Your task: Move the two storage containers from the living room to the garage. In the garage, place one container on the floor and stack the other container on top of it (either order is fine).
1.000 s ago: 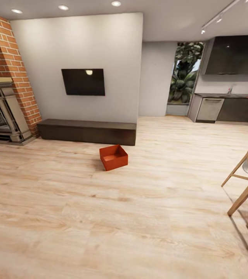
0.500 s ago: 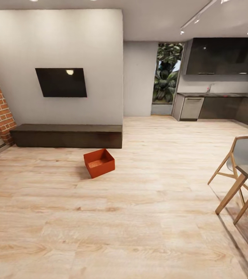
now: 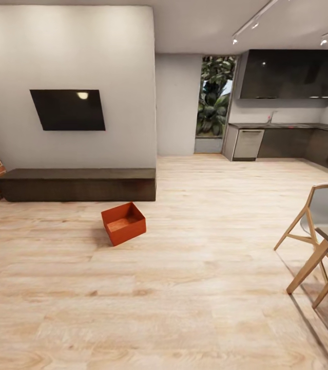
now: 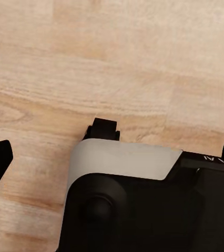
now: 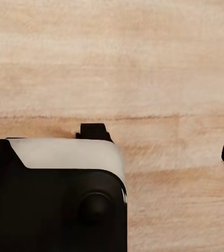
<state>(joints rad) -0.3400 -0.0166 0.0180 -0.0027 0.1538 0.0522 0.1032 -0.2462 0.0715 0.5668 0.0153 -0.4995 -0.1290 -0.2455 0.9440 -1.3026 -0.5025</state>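
While the robot stands well back on the light wood floor [image 3: 184,288] of the living room, one orange-red storage container [image 3: 123,223] sits on the planks just in front of the long low dark cabinet [image 3: 76,184], toward that cabinet's right end and turned a little askew to it. From the head camera it lies ahead and somewhat left, so the left arm looks the nearer, though I judge that both will be needed. Nothing stands between robot and box; the wooden chair [image 3: 320,236] is well off to the cabinet's right. Each wrist camera looks down at bare planks, and dark finger tips at the picture edges suggest both grippers are spread wide, holding nothing.
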